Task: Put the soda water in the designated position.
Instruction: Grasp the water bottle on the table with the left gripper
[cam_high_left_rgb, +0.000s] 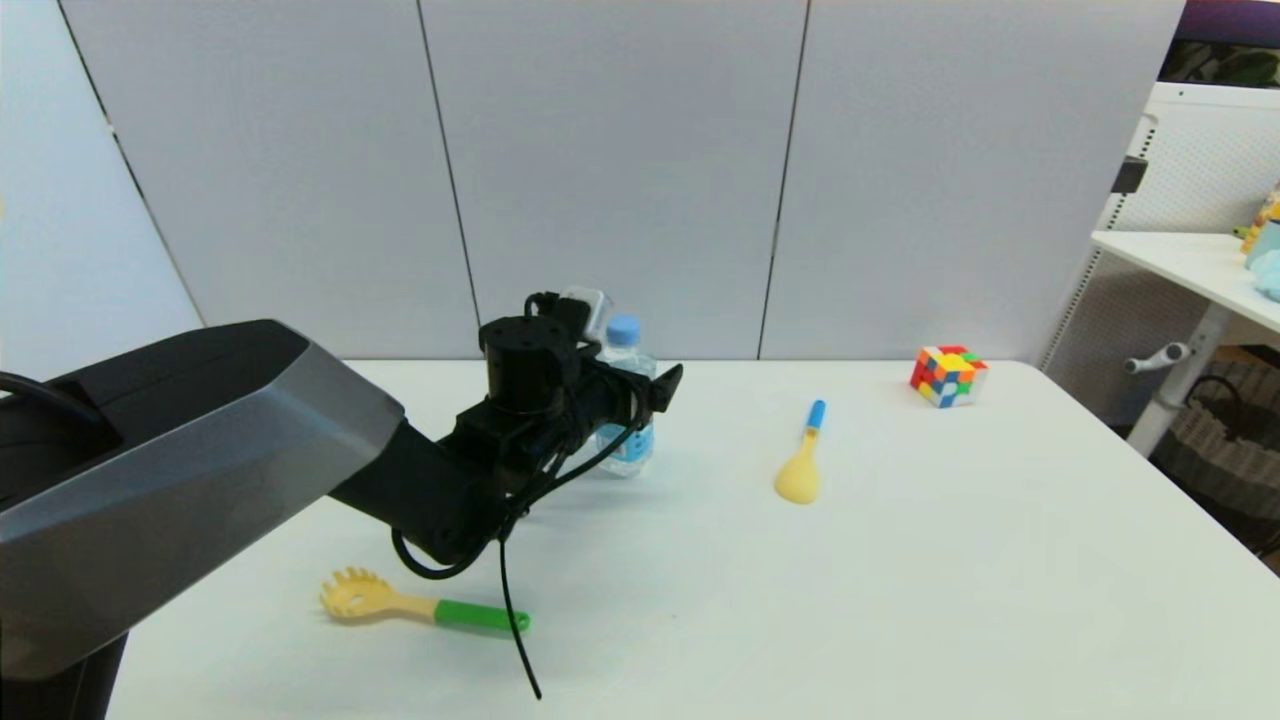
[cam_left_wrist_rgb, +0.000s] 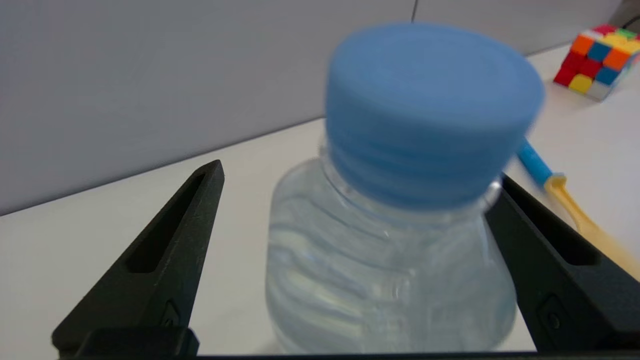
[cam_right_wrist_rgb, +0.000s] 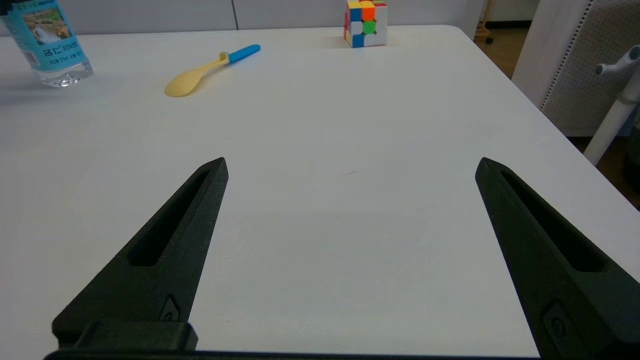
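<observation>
The soda water (cam_high_left_rgb: 626, 400) is a small clear bottle with a light blue cap, standing upright at the back of the white table (cam_high_left_rgb: 900, 560). My left gripper (cam_high_left_rgb: 650, 390) reaches in from the left and is open around it. In the left wrist view the soda water (cam_left_wrist_rgb: 390, 250) fills the space between the spread fingers (cam_left_wrist_rgb: 165, 260), its shoulder close against one of them. My right gripper (cam_right_wrist_rgb: 350, 165) is open over bare table, well to the right of the soda water (cam_right_wrist_rgb: 50, 45), and holds nothing.
A yellow spoon with a blue handle (cam_high_left_rgb: 803, 460) lies right of the bottle. A colour cube (cam_high_left_rgb: 948, 375) sits at the back right. A yellow pasta server with a green handle (cam_high_left_rgb: 420, 603) lies near the front left. A white side table (cam_high_left_rgb: 1200, 265) stands beyond the right edge.
</observation>
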